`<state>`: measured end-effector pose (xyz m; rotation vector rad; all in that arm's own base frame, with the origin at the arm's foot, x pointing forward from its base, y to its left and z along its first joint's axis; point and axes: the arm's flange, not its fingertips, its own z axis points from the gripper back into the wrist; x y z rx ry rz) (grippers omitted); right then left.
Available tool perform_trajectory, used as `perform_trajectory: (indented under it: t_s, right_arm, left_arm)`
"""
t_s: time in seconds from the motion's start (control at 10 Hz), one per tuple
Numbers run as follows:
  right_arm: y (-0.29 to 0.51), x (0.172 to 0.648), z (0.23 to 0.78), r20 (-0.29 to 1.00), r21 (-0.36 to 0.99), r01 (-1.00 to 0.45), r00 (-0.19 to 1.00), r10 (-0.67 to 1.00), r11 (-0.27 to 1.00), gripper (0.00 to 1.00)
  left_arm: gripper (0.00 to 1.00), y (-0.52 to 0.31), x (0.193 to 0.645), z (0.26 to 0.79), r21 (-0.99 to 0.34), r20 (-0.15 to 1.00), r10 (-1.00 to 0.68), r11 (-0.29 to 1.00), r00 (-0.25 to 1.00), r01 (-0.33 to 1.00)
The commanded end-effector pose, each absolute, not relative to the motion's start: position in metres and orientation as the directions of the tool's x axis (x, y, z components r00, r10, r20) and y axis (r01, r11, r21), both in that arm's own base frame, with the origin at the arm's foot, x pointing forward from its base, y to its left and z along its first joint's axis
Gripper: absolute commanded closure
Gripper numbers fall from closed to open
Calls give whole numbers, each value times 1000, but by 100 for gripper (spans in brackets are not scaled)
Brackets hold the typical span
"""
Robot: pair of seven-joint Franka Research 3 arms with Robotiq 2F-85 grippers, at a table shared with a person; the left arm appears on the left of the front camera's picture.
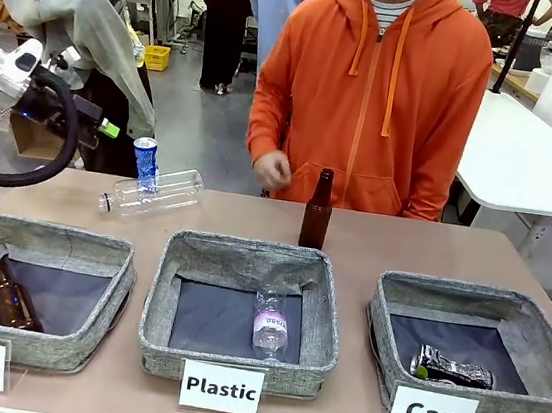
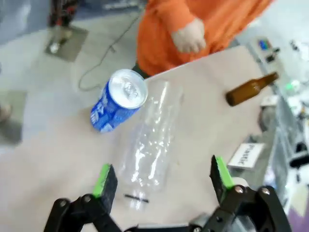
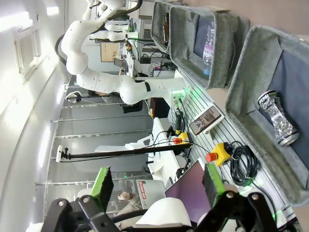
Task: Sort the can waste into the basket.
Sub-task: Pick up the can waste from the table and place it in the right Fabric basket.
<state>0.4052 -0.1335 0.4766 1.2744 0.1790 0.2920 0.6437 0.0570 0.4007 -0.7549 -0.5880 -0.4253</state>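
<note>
I count three grey fabric square bins in a row at the near edge. The one signed "Bottle" is on the left, "Plastic" is in the middle, and the "Can" basket is on the right.

There are two brown glass bottles: one lies in the left bin and one stands upright at the far middle. Of the two clear plastic bottles, one lies in the middle bin and the other lies on its side at the far left. There are also two cans.

The pale tan table stands in a workshop with a grey floor. A person in an orange hoodie is at the far side.

The bright blue can stands upright at the far left, just beside the lying bottle. My left gripper hovers above them with its fingers spread and empty. The blue can sits beyond my fingertips, off to one side.

The dark crushed can lies inside the "Can" basket. My right gripper, also spread wide and holding nothing, is well apart from it.
</note>
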Motion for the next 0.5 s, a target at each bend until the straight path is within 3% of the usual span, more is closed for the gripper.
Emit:
perform_trajectory:
  t_s: [0.0, 0.1, 0.3, 0.4]
  right_arm:
    - [-132, 402, 474, 51, 954, -139, 948, 314, 265, 0]
    - [-132, 402, 474, 51, 954, -139, 948, 314, 265, 0]
    - [-132, 402, 474, 51, 954, -139, 948, 314, 265, 0]
    - [-132, 402, 474, 51, 954, -139, 948, 314, 265, 0]
  left_arm:
    - [0, 93, 650, 387, -474, 774, -194, 455, 603, 754]
    - [0, 113, 632, 399, -525, 771, -182, 361, 611, 770]
    - [0, 155, 557, 452, -397, 858, -241, 249, 454, 883]
    - [0, 167, 524, 465, -426, 852, -250, 179, 459, 887]
